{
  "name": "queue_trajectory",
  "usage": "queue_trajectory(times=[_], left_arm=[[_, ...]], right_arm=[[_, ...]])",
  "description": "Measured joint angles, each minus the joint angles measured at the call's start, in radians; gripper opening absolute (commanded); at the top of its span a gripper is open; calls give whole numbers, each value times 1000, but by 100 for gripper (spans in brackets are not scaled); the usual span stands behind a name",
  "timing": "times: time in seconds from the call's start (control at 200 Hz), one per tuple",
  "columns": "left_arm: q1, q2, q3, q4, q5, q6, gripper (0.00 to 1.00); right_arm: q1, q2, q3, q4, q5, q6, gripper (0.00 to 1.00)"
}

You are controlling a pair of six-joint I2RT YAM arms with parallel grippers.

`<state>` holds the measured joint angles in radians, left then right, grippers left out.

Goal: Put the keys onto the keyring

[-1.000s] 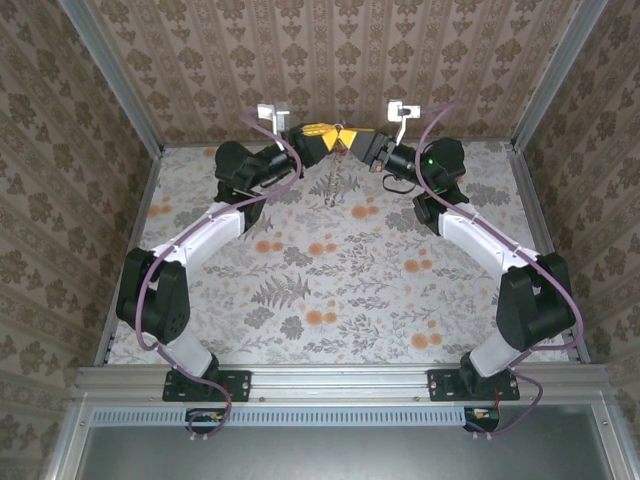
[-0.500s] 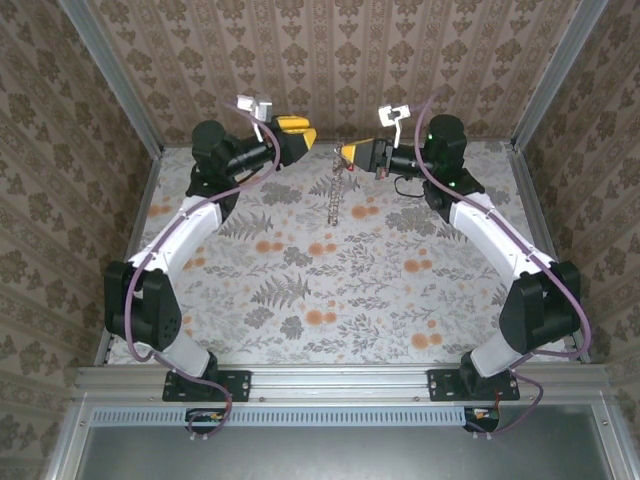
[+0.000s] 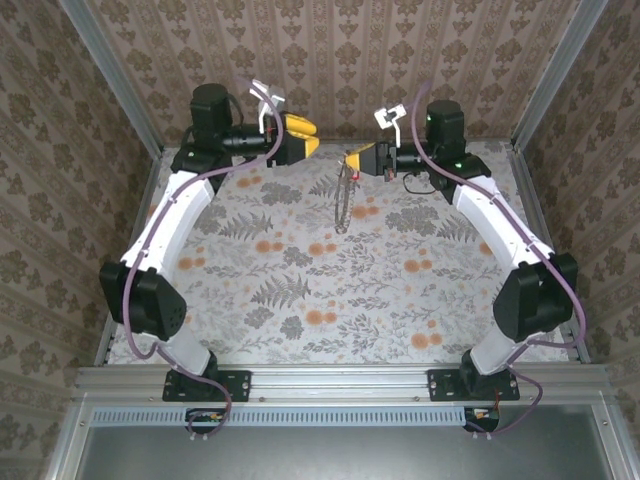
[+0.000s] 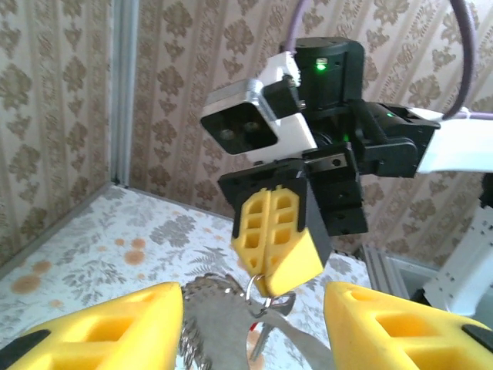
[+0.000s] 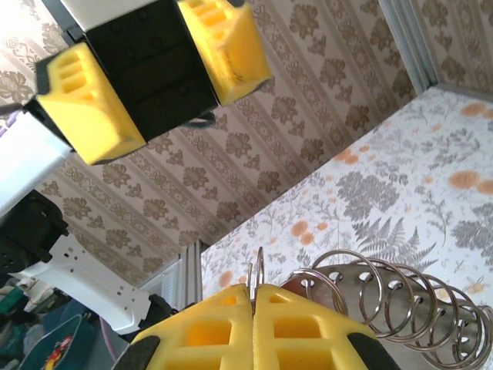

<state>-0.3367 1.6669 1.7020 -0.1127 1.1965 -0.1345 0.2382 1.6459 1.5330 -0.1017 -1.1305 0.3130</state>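
Floral tabletop point(image 3: 330, 290) below raised arm point(image 3: 495, 225), keyring point(image 3: 343, 200) in right end effector point(image 3: 351, 158)

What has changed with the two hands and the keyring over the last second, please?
The left hand drew back leftward from the right hand and stands open. The right hand lowered slightly. It stays shut on the keyring, which still hangs below it.

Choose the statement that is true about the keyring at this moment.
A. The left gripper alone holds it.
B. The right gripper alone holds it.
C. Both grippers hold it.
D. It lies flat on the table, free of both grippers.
B. The right gripper has its yellow fingers pressed together on a small ring of the keyring, while the left gripper is apart from it with its fingers spread.
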Motion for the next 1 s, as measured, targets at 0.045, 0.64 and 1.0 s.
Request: queue_trajectory(times=[0.045, 0.64, 1.0], left_arm=[[0, 21, 15, -32, 20, 10, 52], [-50, 135, 90, -240, 95, 92, 41], [-76, 158, 100, -260, 98, 105, 40]], right_arm=[[0, 11, 0, -6, -1, 0, 0], [2, 23, -12, 5, -8, 5, 0], [2, 23, -16, 8, -8, 5, 0]])
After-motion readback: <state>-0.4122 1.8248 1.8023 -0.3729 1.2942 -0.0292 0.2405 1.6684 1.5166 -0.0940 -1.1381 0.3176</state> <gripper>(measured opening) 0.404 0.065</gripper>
